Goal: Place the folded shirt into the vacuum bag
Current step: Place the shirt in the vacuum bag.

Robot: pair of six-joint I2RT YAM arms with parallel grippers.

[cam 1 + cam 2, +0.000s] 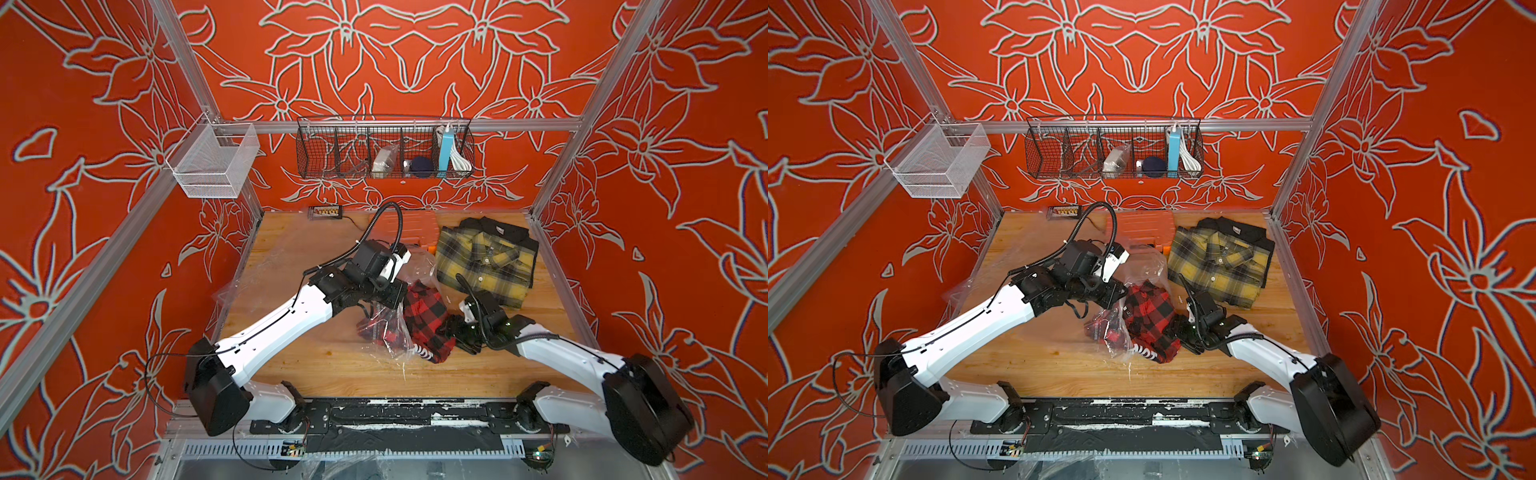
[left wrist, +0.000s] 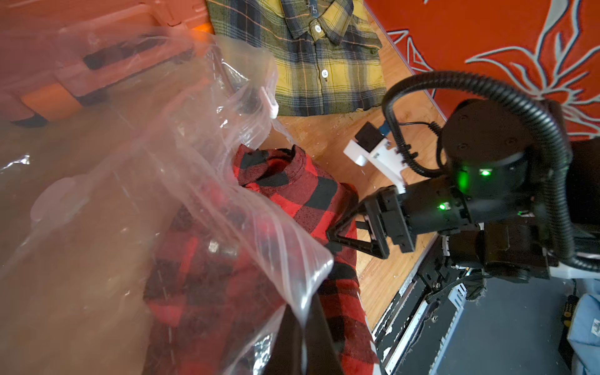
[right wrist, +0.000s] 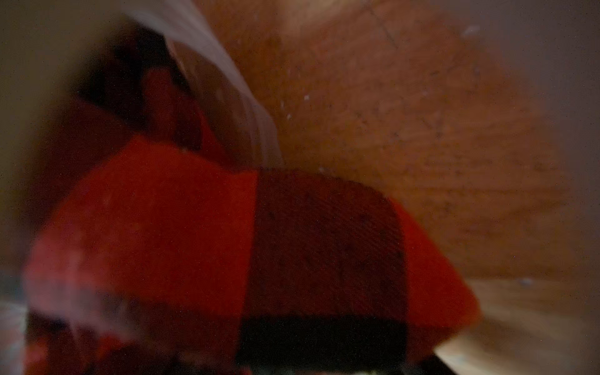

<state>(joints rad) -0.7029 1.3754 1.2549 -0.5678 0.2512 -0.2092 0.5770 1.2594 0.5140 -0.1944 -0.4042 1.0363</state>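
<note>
At the bottom of the left wrist view, the left gripper [image 2: 303, 319] is pinching the vacuum bag [image 2: 130, 194] rim tight, a grip the arm is hiding in both top views, while the right gripper [image 2: 331, 233], its spread unreadable, is touching the red plaid shirt [image 2: 311, 201] lying partly inside the bag's mouth at frame centre.

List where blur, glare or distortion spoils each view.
Right wrist view: dim and soft all over, the red plaid shirt too close to focus. Left wrist view: the vacuum bag near the lens is hazy with glare streaks, the yellow plaid shirt is sharp. Both top views: sharp, evenly lit, colour fringes on the patterned wall near the edges.
</note>
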